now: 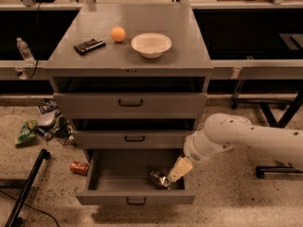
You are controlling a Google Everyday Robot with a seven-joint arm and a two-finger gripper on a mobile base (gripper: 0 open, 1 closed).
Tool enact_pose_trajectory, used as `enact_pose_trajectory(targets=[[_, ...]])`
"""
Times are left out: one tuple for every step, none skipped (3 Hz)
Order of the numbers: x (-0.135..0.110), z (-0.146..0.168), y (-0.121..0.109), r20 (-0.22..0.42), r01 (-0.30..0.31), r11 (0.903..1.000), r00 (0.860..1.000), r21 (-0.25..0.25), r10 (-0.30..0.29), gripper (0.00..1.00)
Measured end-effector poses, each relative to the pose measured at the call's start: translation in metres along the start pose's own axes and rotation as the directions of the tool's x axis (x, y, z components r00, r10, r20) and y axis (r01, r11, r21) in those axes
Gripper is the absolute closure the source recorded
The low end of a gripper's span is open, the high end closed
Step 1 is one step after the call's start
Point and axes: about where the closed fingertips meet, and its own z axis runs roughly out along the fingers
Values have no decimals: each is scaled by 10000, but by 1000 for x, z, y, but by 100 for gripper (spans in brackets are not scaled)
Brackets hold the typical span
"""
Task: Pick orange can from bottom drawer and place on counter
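Floor litter: a green crisp bag (27, 130) and loose wrappers lie left of the grey three-drawer metal cabinet (130, 105). A redder drink can (79, 167) lies by the cabinet's lower left corner and is not the target.
Surface: the cabinet's broad flat matte grey top surface (187, 37) carries, from left to middle, a flat black object (89, 45), a round orange ball (118, 34) and a white bowl (151, 45).
Bottom drawer: the cabinet's lowest shallow grey tray, the bottom drawer (118, 174), is pulled out.
Orange can: the small aluminium orange can (158, 178) is inside that drawer, towards the cabinet's front right, and seems to lie tilted.
Pincer: the tan pincer (169, 178) reaches down into the drawer at the can, on the end of a white arm (246, 136) coming from the cabinet's right. I cannot tell how wide it stands or whether it has the can.
Handling: probably light, thin-walled and smooth, so it may roll, slip or dent if squeezed hard.
Hold: best taken across the middle of the body, not the rims.
Hidden: the pincer covers the can's right side. Its colour and markings are hard to make out in the dim drawer.
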Motion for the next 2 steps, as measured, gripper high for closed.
enact_pose_trajectory(targets=[[15,59,-22,-128,-81,9996,9999,-253,78,0],[23,73,-18,-189,-221,9986,9996,-486,212,0]])
